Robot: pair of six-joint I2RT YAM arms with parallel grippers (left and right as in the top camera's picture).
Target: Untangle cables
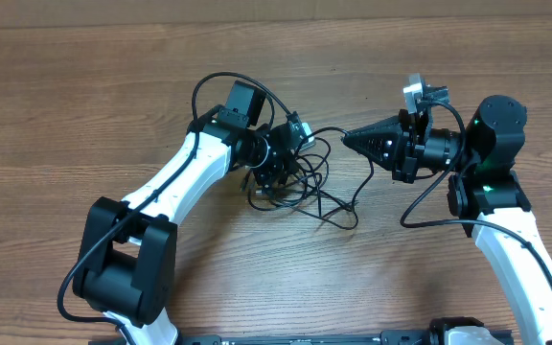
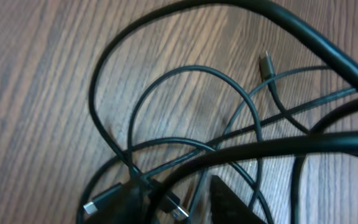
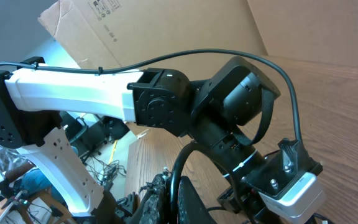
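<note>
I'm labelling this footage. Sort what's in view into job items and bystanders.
Job: thin black tangled cables; left claw; right claw, shut on a strand.
Lying about: brown cardboard box; brown wooden table, just the work surface.

Overhead view: even, diffuse top light. Desk (image 1: 65,96) grain is crisp, with no glare and only faint soft shadows beside my arms. Sharp to the edges, little distortion.

Left wrist view: dimmer and warmer, with a pale sheen on the wood at upper centre. Thin cables (image 2: 191,106) are reasonably sharp mid-frame. The thick strand nearest the lens is soft, and my left gripper (image 2: 176,194) is a black blur at the bottom.

Right wrist view: my left arm (image 3: 67,93) has a white shell close to blown out. Cardboard box (image 3: 166,31) is flatly lit. Lower-left background is dim and murky. My right gripper (image 3: 174,202) is dark and out of focus.
</note>
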